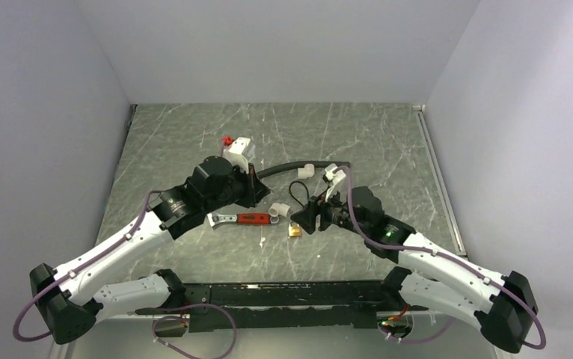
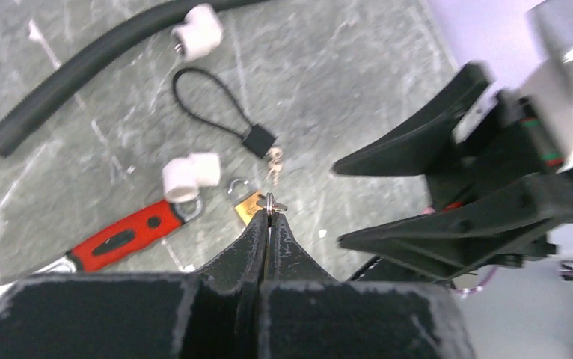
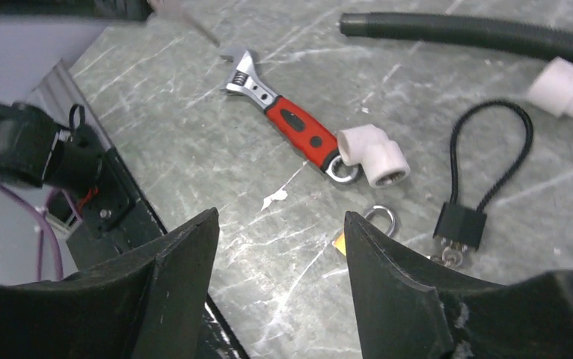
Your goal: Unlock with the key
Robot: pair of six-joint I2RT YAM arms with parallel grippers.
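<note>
Near the middle of the worktop [image 1: 186,134], the right gripper [image 3: 280,217] stands wide open and empty beside the brass padlock [image 2: 247,207]. The left gripper [image 2: 269,223] pinches the key [image 2: 271,201] close by that padlock. The red-handled wrench [image 3: 291,120] lies further on, and a black hose [image 3: 463,34] beyond it.

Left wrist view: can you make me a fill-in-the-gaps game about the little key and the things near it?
1. The tiny silvery metal key is pinched in the left pincer, which is ____.
2. The right pincer holds nothing, and its jaws stand ____.
3. The adjustable metal wrench on the table has a handle coloured ____.
Missing words: shut; open; red.
</note>
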